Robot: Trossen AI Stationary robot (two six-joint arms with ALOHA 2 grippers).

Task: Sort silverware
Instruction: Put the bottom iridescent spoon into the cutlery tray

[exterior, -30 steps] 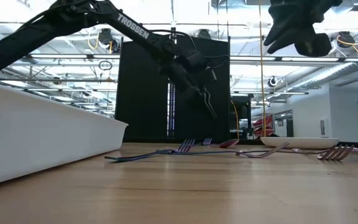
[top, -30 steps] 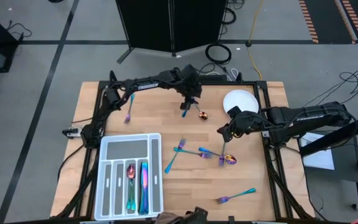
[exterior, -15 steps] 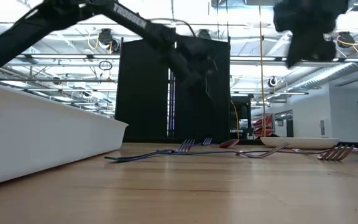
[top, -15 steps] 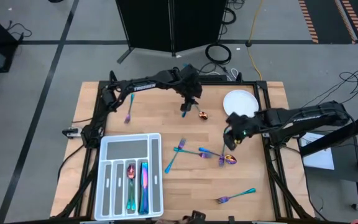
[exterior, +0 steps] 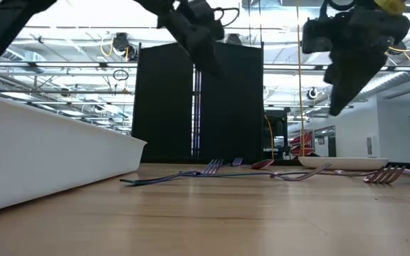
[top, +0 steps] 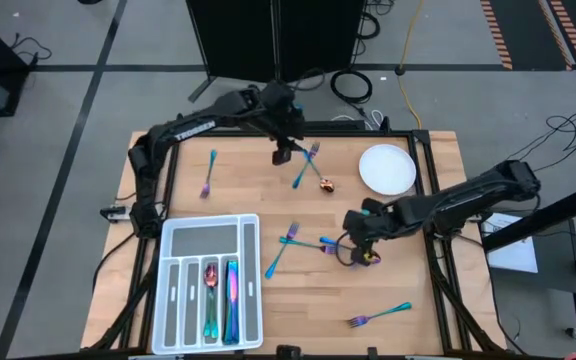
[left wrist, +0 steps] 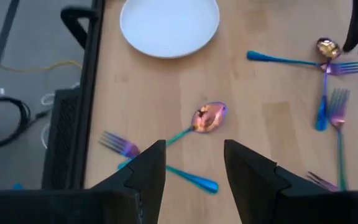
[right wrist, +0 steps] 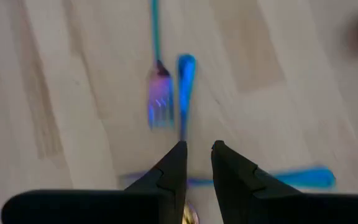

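Iridescent silverware lies scattered on the wooden table. A fork [top: 308, 165] and a coppery-bowled spoon [top: 325, 185] lie near the far edge, and a crossed cluster of forks and a spoon [top: 343, 248] lies mid-table. My left gripper [top: 283, 150] [left wrist: 194, 165] hangs open high above the fork [left wrist: 124, 147] and spoon [left wrist: 207, 117]. My right gripper [top: 353, 243] [right wrist: 197, 155] hovers over the cluster, its fingers a narrow gap apart, with a fork [right wrist: 160, 99] and a teal handle [right wrist: 184, 81] ahead of it. In the low view the right gripper [exterior: 337, 99] stands well above the table.
A white compartmented tray [top: 173, 300] sits at the near left and holds a spoon [top: 211, 277] and other pieces [top: 231, 300]. A round white plate [top: 386, 168] stands at the far right. Single forks lie at the far left [top: 208, 173] and near the near edge [top: 378, 317].
My left gripper has risen and drawn back toward the far left corner, away from the fork and spoon, which stay on the table. My right gripper has moved toward the near edge, coming lower over the crossed cluster.
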